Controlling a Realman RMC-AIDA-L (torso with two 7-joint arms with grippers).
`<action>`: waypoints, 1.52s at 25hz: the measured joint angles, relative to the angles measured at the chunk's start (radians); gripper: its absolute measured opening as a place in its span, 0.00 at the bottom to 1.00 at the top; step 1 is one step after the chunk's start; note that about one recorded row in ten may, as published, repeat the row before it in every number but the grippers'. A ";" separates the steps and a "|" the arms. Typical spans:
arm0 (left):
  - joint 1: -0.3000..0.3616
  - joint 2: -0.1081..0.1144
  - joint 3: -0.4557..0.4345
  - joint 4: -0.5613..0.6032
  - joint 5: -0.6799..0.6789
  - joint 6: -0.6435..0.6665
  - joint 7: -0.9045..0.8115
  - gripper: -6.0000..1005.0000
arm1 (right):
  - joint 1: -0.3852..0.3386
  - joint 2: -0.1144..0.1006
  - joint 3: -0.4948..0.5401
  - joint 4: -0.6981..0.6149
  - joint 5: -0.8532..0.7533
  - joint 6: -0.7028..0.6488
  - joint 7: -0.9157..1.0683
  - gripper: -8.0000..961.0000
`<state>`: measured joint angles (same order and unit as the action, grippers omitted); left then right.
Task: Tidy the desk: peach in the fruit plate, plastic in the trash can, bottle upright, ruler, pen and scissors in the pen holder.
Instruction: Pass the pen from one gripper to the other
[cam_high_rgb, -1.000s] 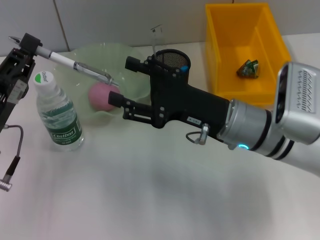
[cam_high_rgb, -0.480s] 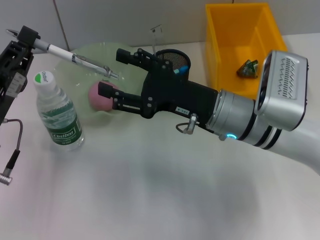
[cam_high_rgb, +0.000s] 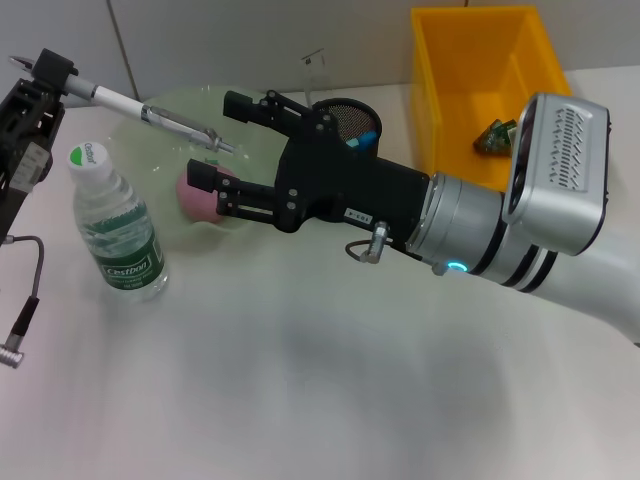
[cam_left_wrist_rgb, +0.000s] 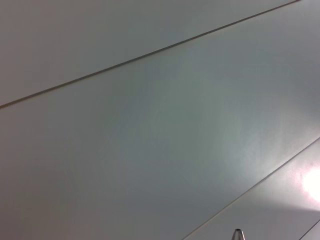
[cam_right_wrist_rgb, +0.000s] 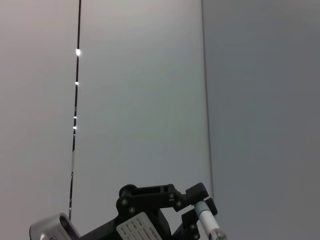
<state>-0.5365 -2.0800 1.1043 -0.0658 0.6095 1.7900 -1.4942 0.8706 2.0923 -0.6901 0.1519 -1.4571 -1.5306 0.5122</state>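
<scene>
Left claw at far left, raised above the bench, clamped near the writing tip of the pen. Pen runs level-ish, sloping slightly down toward the right, clicker end out over the fruit plate.

Right claw reaches in from the right across the middle of the scene, fingers spread wide, nothing between them. Pen's clicker end lies just beside the open gap, between the upper and lower fingers but not touching either as far as can be seen. Lower finger overlaps the peach in the head view; contact cannot be told.

Peach, pink, sits in the pale green fruit plate, partly hidden behind the right claw.

Bottle stands upright on the bench at left, white cap with green mark, near the fruit plate's left edge and below the left claw.

Pen holder, black mesh, stands just beyond the right arm's wrist, right of the plate; something blue shows inside, and a clear ruler sticks up at its far side.

Yellow bin at far right holds a crumpled green-brown scrap of plastic.

Left wrist view: wall panels, only the pen tip at the edge. Right wrist view: the left claw farther off, holding the pen.
</scene>
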 joint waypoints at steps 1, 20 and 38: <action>0.001 0.000 0.000 0.000 0.000 0.000 -0.001 0.15 | 0.001 0.000 0.000 0.000 0.000 0.000 0.000 0.84; -0.001 0.000 0.000 0.001 -0.004 -0.010 -0.013 0.15 | 0.024 0.000 -0.009 0.000 -0.002 0.010 0.000 0.84; 0.001 0.000 -0.001 0.003 -0.005 -0.032 -0.026 0.15 | 0.032 0.000 -0.011 0.000 -0.002 0.010 0.000 0.84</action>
<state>-0.5356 -2.0800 1.1034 -0.0626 0.6048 1.7576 -1.5207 0.9024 2.0923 -0.7012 0.1519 -1.4589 -1.5211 0.5122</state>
